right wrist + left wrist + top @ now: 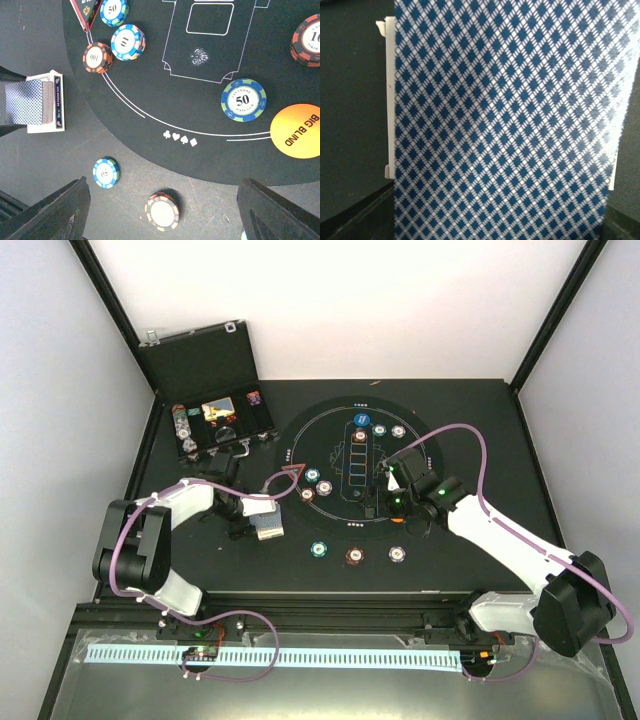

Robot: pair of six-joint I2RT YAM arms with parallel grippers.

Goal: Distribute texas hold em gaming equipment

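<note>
Card deck [510, 120] sat on the table [500, 440] just outside the mat's [150, 100] near-left rim. Blue diamond back faced up, w/ a white tuck box [390, 100] edge showing along one side. Left wrist cam was filled by the card back, so that arm was v. close over it. Left fingers [250, 520] were at the deck, and dark tips seemed to flank it in the right wrist view. Couldn't tell if they'd clamped on it or only bracketed it. Right fingers [55, 210] were spread wide w/ nothing btwn them, hovering over the mat.

Chips [128, 42] lay in small groups on and around the mat. Orange Big Blind disc [297, 131] sat at the rim, red triangle marker [86, 10] by the mat's left edge. Case [200, 365] stood open at far left w/ more pieces inside.

Handling, est.:
- **Deck:** light; cards thin, slick, bendy. A loose stack would prob shear or fan if pinched off-centre.
- **Where to hold it:** prob across the two long edges at mid-length, box incl., w/ a gentle squeeze so cards don't bow.
- **Single card:** hard to lift flat off the table, so slide the top one off first.
- **Chips:** rigid, low, smooth-rimmed. Pinch across the diameter w/ fingers nearly on the surface; stacked ones may topple.
</note>
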